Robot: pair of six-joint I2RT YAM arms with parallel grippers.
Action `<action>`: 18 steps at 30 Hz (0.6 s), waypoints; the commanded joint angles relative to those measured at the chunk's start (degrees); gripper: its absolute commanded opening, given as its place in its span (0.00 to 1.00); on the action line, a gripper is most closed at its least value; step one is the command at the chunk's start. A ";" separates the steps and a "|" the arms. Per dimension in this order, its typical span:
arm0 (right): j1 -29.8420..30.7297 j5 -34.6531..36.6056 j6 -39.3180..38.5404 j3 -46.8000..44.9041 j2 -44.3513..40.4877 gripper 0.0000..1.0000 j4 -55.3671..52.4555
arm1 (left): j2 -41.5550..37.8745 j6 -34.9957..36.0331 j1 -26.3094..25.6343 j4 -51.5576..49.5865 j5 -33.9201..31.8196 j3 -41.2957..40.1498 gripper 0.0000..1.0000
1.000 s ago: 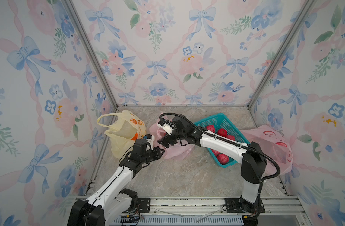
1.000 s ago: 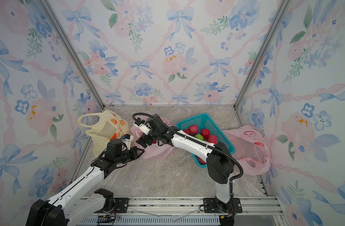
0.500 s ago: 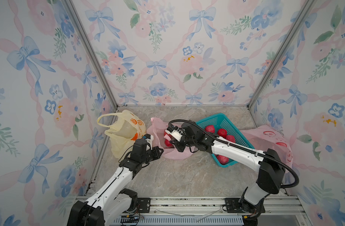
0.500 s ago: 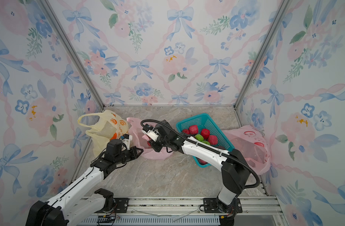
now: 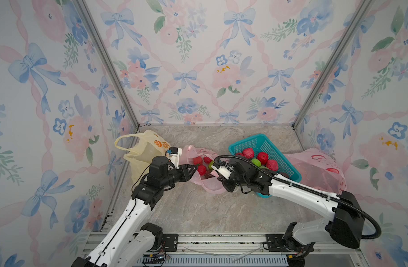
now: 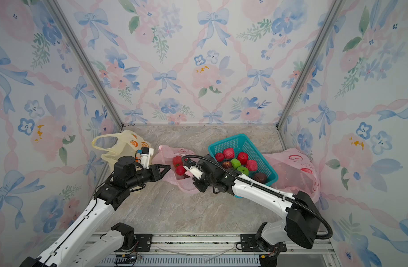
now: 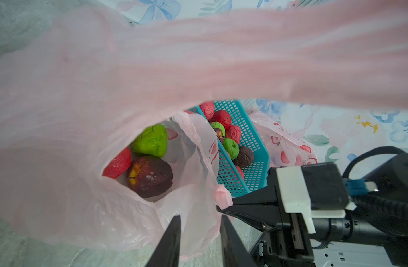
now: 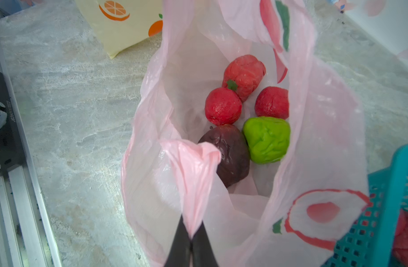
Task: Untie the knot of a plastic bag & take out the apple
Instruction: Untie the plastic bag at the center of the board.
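Marble-pattern worktop [image 5: 198, 208] centre: thin pink plastic bag [image 5: 210, 186], with round apples [image 8: 222, 106] inside.
Right of it, toward the rear: teal plastic mesh basket [image 5: 267, 145], just beside that bag, holding more apples [image 5: 262, 158].
Right edge: second pink plastic bag [image 5: 314, 171], just beside the basket.
Left edge, toward the rear: yellow plastic bag [image 5: 143, 150].

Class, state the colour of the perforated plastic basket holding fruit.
Teal; the perforated plastic basket shows best in a top view.
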 commanded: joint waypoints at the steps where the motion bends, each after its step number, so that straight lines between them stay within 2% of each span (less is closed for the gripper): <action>1: 0.57 2.44 1.50 -1.94 -1.52 0.00 -2.08 | 1.80 4.32 -0.20 -0.38 -5.82 1.39 0.23; 4: 0.56 4.23 1.17 -2.44 -2.26 0.00 -2.55 | 8.03 2.10 -1.60 7.23 0.71 5.07 0.13; 9: 0.15 6.98 0.81 -2.63 -2.29 0.00 -1.66 | 17.58 2.61 -12.14 8.23 0.19 12.29 0.00; 12: -0.50 8.33 0.80 -2.32 -2.28 0.00 -0.76 | 22.37 4.25 -13.82 2.50 -0.25 15.44 0.00; 18: -3.51 11.69 2.80 -2.81 -4.59 0.00 1.39 | 28.90 9.88 -13.69 -8.40 -1.18 19.16 0.00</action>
